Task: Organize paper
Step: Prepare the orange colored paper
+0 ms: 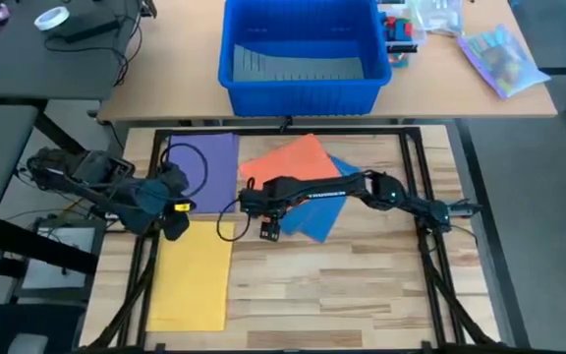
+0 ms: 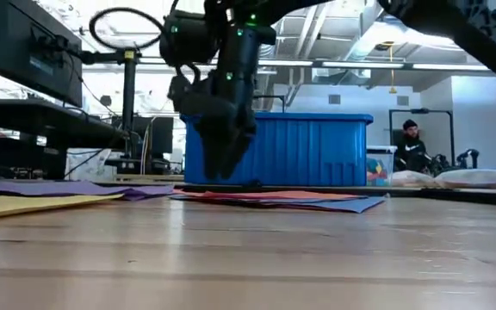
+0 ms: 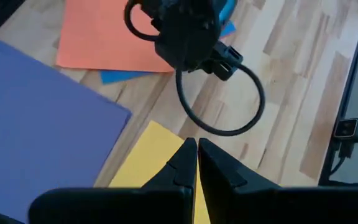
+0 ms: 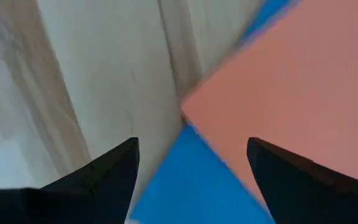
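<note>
Four paper sheets lie flat on the wooden table: purple (image 1: pixel 209 162), orange (image 1: pixel 288 162), blue (image 1: pixel 322 216) partly under the orange one, and yellow (image 1: pixel 193 270). My left gripper (image 3: pixel 196 154) is shut above the yellow sheet's far corner (image 3: pixel 157 140), beside the purple sheet (image 3: pixel 42 118). My right gripper (image 4: pixel 191 155) is open, pointing down over the near-left corner of the orange sheet (image 4: pixel 278 93), where it overlaps the blue one (image 4: pixel 191 186). In the low view its fingertips (image 2: pixel 220 170) hang a little above the sheets. My left gripper's shut fingertips stand over the yellow sheet's far corner (image 3: pixel 166 149). I cannot tell whether they touch the paper.
A big blue plastic bin (image 1: pixel 301 49) stands on the table beyond the far edge. A clear bag with colourful contents (image 1: pixel 504 54) lies to its right. The black frame rails (image 1: pixel 416 167) border the work area. Bare wood (image 1: pixel 362 285) shows at the near right.
</note>
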Motion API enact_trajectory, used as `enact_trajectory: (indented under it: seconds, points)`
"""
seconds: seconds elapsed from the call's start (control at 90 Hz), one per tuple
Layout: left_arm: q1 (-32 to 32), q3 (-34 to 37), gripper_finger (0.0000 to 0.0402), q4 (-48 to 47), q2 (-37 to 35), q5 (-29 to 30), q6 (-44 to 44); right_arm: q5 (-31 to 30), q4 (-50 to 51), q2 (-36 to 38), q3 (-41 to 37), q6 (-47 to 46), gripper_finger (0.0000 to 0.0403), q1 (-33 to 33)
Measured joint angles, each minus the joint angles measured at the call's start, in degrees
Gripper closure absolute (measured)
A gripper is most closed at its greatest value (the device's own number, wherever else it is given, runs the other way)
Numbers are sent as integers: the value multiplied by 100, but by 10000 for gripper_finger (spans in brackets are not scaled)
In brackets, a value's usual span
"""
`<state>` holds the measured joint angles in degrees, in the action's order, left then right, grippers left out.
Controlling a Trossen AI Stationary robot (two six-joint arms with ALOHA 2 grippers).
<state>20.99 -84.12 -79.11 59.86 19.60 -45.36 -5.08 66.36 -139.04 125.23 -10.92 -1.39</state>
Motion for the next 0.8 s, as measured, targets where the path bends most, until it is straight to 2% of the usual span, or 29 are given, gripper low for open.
enact_trajectory:
  seconds: [0.3,0.5,0.567,0.678,0.8]
  points:
    - [0,0,402,-2,2,8,386,33,-395,-7,4,-118,117,-46]
    - [2,0,402,-18,-16,11,487,35,-952,-326,4,-256,118,-48]
    - [2,0,402,-95,-24,11,524,-58,-850,-397,7,-404,124,-72]
    - [2,0,402,-180,-27,11,523,-92,-602,-448,17,-645,167,-138]
    - [2,0,402,-217,-28,12,682,-121,-513,-448,19,-541,271,-144]
